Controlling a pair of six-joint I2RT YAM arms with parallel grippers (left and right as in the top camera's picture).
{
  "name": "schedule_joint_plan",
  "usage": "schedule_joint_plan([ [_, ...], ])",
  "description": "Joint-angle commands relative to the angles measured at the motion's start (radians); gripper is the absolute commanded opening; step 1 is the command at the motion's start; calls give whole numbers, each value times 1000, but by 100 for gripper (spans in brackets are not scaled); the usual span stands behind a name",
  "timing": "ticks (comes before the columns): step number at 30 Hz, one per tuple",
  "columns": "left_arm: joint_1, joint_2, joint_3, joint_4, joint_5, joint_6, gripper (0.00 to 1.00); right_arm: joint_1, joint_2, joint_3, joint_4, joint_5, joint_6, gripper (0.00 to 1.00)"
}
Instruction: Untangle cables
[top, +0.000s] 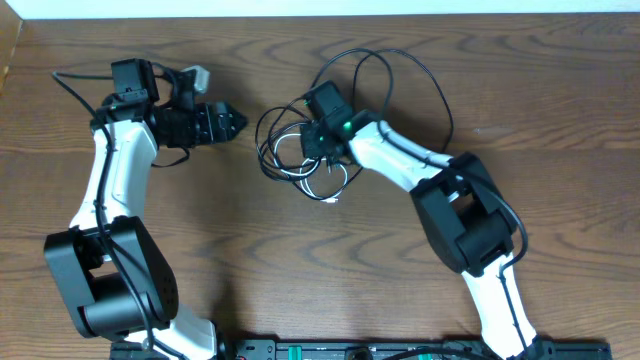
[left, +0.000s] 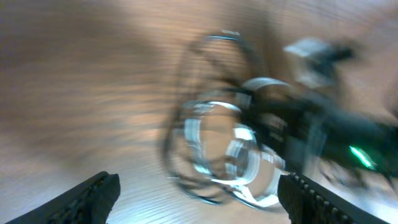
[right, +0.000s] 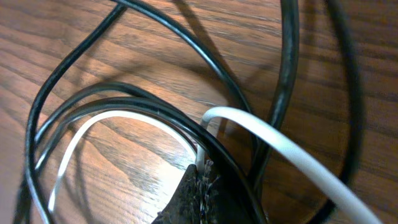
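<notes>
The cables (top: 300, 150) lie in a tangle at the table's middle, with black loops (top: 400, 70) reaching toward the back and a white cable (top: 328, 188) curling at the front. My right gripper (top: 316, 152) sits down in the tangle. In the right wrist view its fingers (right: 193, 193) are shut, pinching the white cable (right: 200, 155), while black cables (right: 124, 93) curve close around them. My left gripper (top: 238, 122) hovers open just left of the tangle, holding nothing. The left wrist view is motion-blurred: wide-apart fingers (left: 93, 196) frame the smeared cables (left: 211, 149).
The right arm's white link (top: 400, 155) runs from the tangle to its base at the right front. It also shows blurred at the right of the left wrist view, with a green light (left: 360, 155). Bare wood table (top: 560, 100) lies to the right and front.
</notes>
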Motion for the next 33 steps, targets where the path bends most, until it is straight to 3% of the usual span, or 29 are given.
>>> schedule_joint_plan([
  [1, -9, 14, -51, 1, 259, 209, 88, -43, -29, -13, -7, -177, 47, 1],
  [7, -53, 35, -51, 61, 6, 11, 82, -60, -29, -13, 45, -355, -24, 1],
  [13, -143, 40, -51, 74, -80, -3, 81, -60, -29, -13, 65, -377, -29, 1],
  [19, -225, 42, -51, 97, -544, -299, 81, -60, -29, -13, 68, -421, -30, 1],
  [20, -226, 42, -51, 97, -567, -313, 81, -60, -29, -13, 66, -430, -36, 1],
  [24, -226, 62, -52, 100, -569, -341, 81, -64, -29, -13, 76, -534, -48, 1],
  [29, -226, 101, -52, 127, -443, -336, 81, -82, -29, -13, 146, -729, -46, 1],
  [33, -225, 104, -52, 134, -418, -337, 81, -112, -29, -13, 195, -882, 28, 1],
])
